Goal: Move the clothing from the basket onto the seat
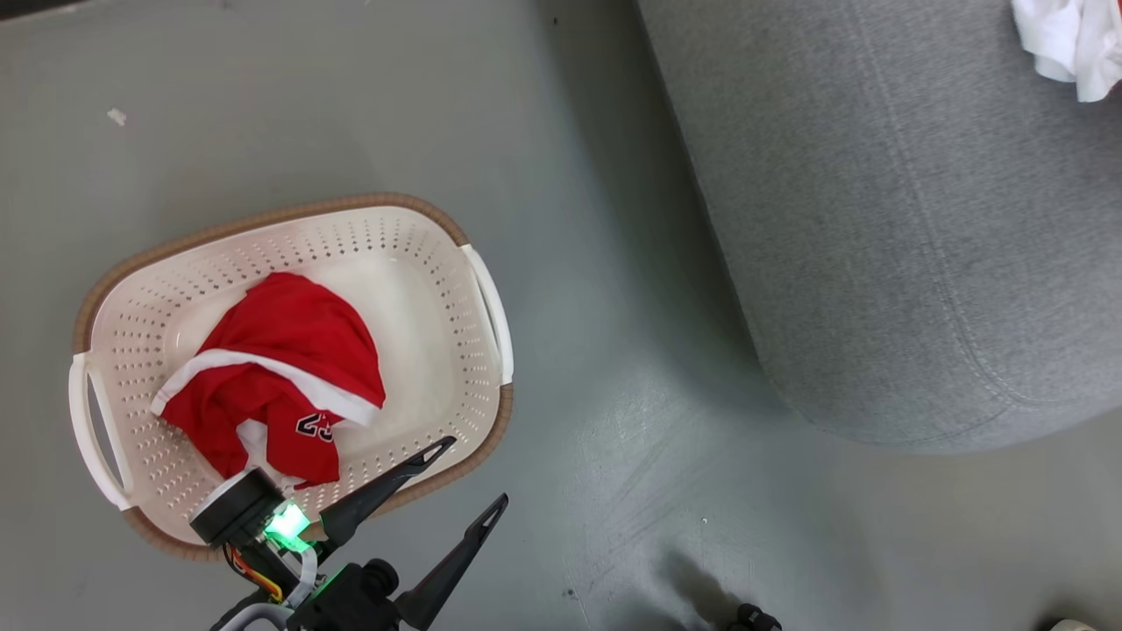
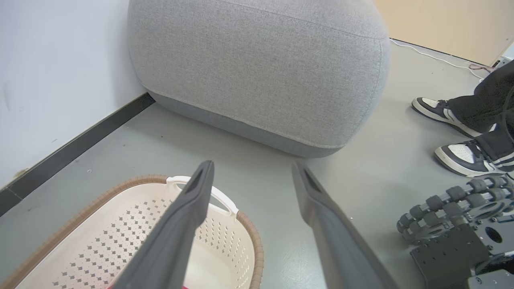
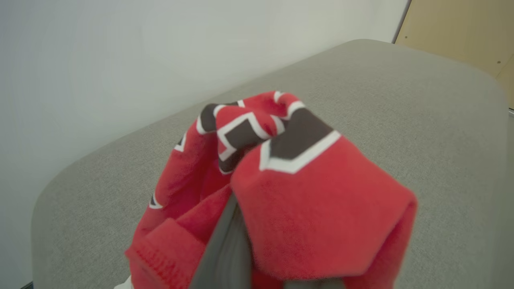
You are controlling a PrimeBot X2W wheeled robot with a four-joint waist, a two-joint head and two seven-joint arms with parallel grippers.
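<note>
A crumpled red garment of the clothing, with white trim and a black number, lies in the cream basket on the floor. My left gripper hangs open over the basket's near right rim, holding nothing. In the left wrist view the left gripper points across the basket toward the grey seat. My right gripper is shut on another red piece of clothing with black-and-white lettering, held over the seat; the cloth hides its fingertips. The seat lies to the right of the basket.
A white part of the clothing in my right gripper shows over the seat. A person's black-and-white shoes stand on the grey floor beside the seat. A white wall with a dark baseboard runs behind the basket. My wheeled base is at the lower right.
</note>
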